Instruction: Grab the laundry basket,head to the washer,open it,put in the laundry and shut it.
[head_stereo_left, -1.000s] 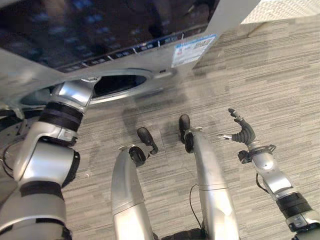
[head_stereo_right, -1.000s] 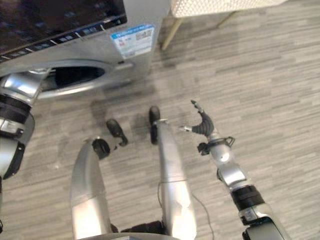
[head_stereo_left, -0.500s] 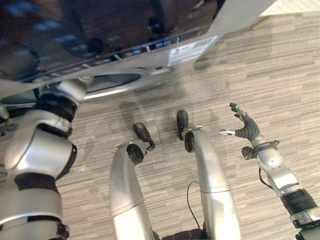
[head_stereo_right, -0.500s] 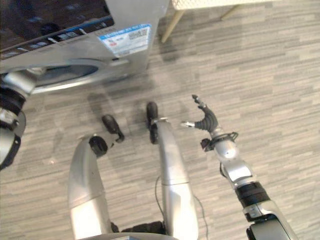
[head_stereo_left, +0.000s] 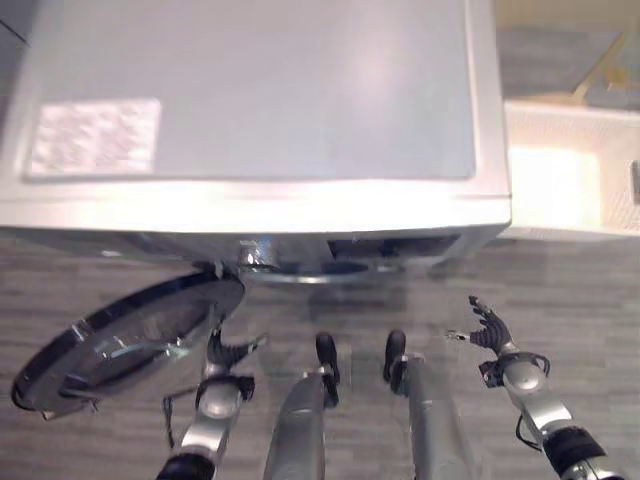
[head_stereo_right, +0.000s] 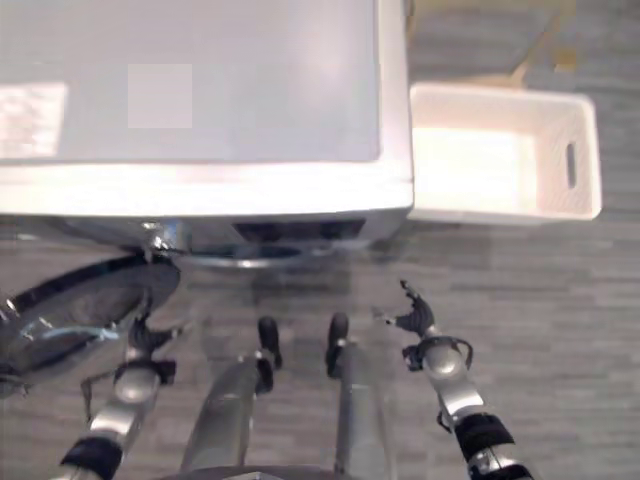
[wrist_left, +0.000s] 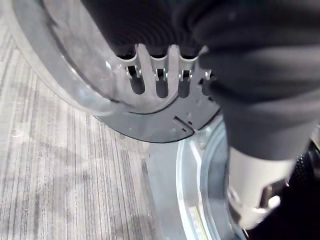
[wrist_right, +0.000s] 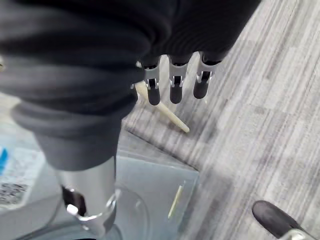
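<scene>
The silver washer (head_stereo_left: 250, 100) stands in front of me, seen from above. Its round glass door (head_stereo_left: 120, 345) hangs open to the left, and the dark drum opening (head_stereo_left: 320, 268) shows under the front edge. My left hand (head_stereo_left: 228, 350) is at the door's right rim with its fingers (wrist_left: 157, 80) straight against the glass. My right hand (head_stereo_left: 490, 333) hovers open over the floor, right of the opening, holding nothing. The white laundry basket (head_stereo_right: 505, 213) sits on a chair against the washer's right side and looks empty.
Grey striped carpet runs in front of the washer. Light wooden furniture legs (head_stereo_left: 600, 70) stand behind the basket, and one slanted leg (wrist_right: 162, 107) shows past my right fingers. The open door takes up the floor at the lower left.
The camera has swung up to look down on the washer's top. My left arm has drawn back from the drum opening, and its hand is now at the open door. The right hand has barely moved.
</scene>
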